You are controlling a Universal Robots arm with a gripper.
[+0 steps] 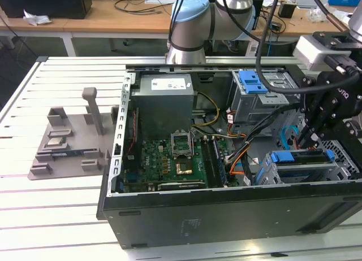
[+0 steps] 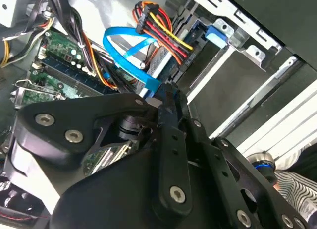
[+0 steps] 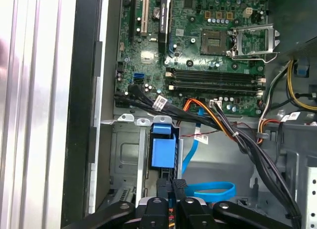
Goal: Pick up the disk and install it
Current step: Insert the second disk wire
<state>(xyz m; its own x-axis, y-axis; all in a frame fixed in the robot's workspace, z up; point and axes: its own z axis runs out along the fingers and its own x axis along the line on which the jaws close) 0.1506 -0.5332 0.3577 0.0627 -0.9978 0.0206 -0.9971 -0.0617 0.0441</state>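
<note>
The disk [image 1: 300,157] stands on its edge in the lower drive cage [image 1: 283,173] at the exterior view's right end of the open computer case, with its blue bracket along the top edge. In the first wrist view the bracket's blue tab [image 3: 163,152] sits inside the metal cage [image 3: 124,154]. My gripper [image 1: 309,138] hangs just above the disk. Its two fingers are pressed together, and their tips [image 3: 173,185] stand right at the blue bracket's end. In the second wrist view the shut fingertips [image 2: 168,97] sit beside a blue flat cable [image 2: 129,48].
A grey power supply box [image 1: 164,100] and the green motherboard [image 1: 169,159] occupy the case's left half. A second cage with a blue latch [image 1: 253,81] stands at the back. Orange, black and blue cables [image 3: 223,125] cross near the cage. A grey fixture [image 1: 68,136] rests on the table.
</note>
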